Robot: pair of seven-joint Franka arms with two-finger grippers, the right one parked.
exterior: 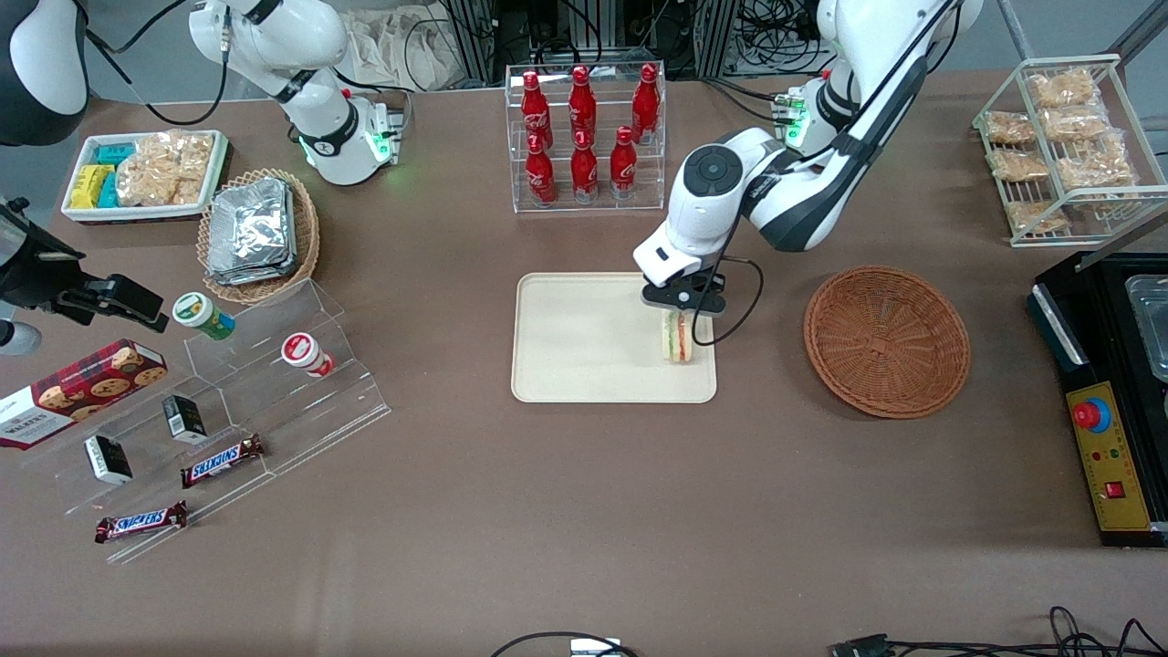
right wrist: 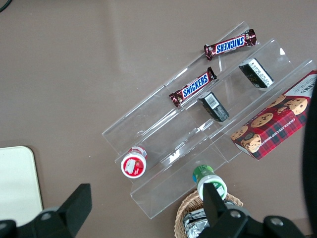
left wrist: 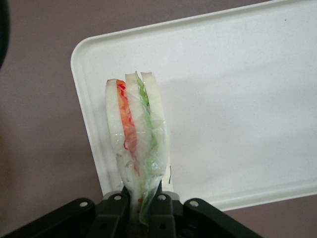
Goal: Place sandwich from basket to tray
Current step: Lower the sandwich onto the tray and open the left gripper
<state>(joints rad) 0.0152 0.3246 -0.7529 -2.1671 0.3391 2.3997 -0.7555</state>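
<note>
My left gripper [exterior: 680,310] is shut on the sandwich [exterior: 678,338], a wedge of pale bread with green, orange and red layers in clear wrap. It holds the sandwich upright over the cream tray [exterior: 584,365], at the tray's end toward the basket. In the left wrist view the sandwich [left wrist: 136,134] hangs from the gripper [left wrist: 141,206] above the tray [left wrist: 237,99], near its corner. I cannot tell whether the sandwich touches the tray. The reddish-brown wicker basket [exterior: 886,340] lies empty beside the tray, toward the working arm's end.
A clear rack of red bottles [exterior: 584,137] stands farther from the front camera than the tray. A black control box [exterior: 1109,401] and a wire rack of snack bags [exterior: 1063,146] are toward the working arm's end. A tan basket of foil packets [exterior: 258,234] and acrylic steps with snacks [exterior: 228,411] lie toward the parked arm's end.
</note>
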